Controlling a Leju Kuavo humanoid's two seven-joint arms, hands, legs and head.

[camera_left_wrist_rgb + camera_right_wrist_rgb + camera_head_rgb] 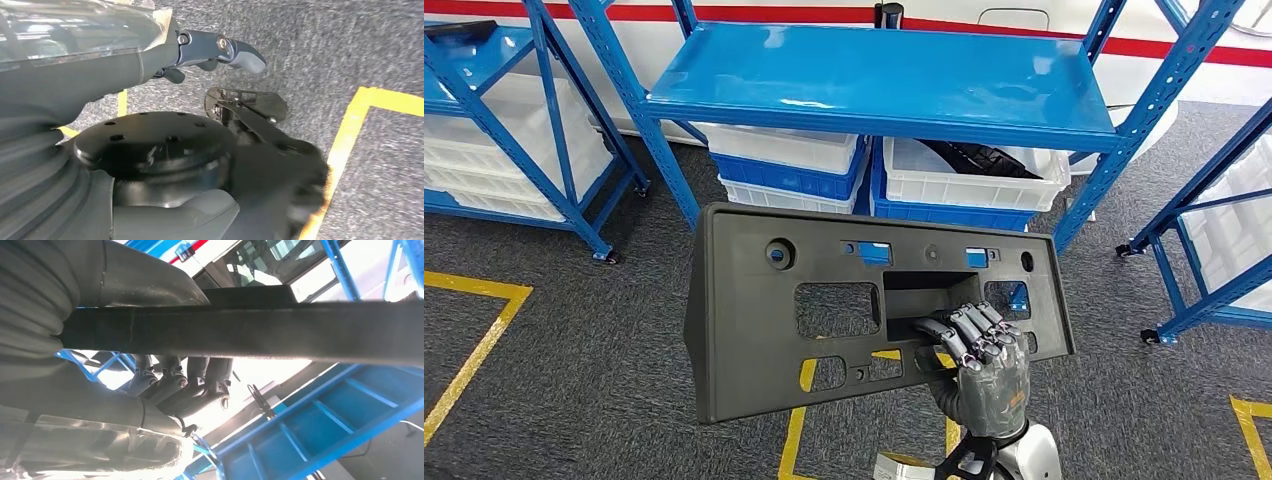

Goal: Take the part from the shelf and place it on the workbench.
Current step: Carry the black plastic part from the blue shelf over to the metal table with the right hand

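Your right hand point(984, 355) hooks its fingers point(170, 382) through the part's point(764, 330) central opening; dark grey, perforated, it's held tilted before the blue shelf point(874, 80). Left hand's point(220, 50) grasp: nothing

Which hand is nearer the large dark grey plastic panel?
Right. The right hand grips the large dark grey plastic panel, its fingers hooked through the central opening. The left hand hangs apart from it, down over the grey carpet.
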